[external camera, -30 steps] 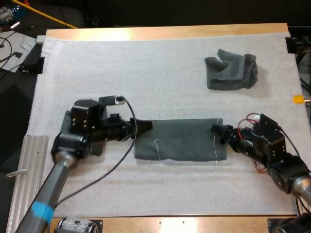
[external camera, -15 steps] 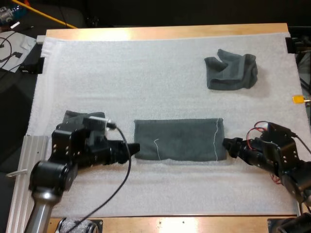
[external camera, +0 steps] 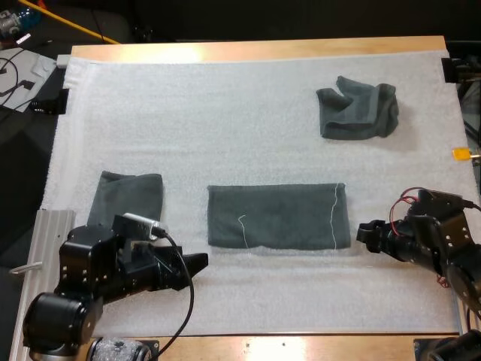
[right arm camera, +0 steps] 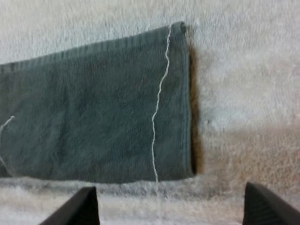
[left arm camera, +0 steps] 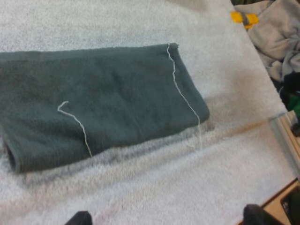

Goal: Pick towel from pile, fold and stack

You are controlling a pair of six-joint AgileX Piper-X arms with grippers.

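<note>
Dark grey-green cloth, a long rectangular folded towel (external camera: 278, 216), lies flat near the middle of the white textured mat (external camera: 225, 120) that covers the wooden tabletop (external camera: 263, 49), its long sides running left to right. Two loose white threads (left arm camera: 75, 123) trail over its top face, one towards each end. My left gripper (external camera: 199, 263) hangs low over the mat just off the towel's near left corner, apart from it. In the left wrist view its two black fingers (left arm camera: 79, 219) stand spread wide with nothing between them. My right gripper (external camera: 366, 232) sits just beyond the towel's right short edge, pointing at it without touching. Its fingers (right arm camera: 82, 206) are likewise spread, with bare mat between them and the towel's right end just ahead. A second dark grey-green towel, crumpled (external camera: 357, 107), rests well apart on the far right of the mat. A smaller dark grey-green folded towel (external camera: 126, 197) lies flat by the mat's left edge, just beyond my left arm's wrist. It may be a stack of more than one, but I cannot tell from this height.
</note>
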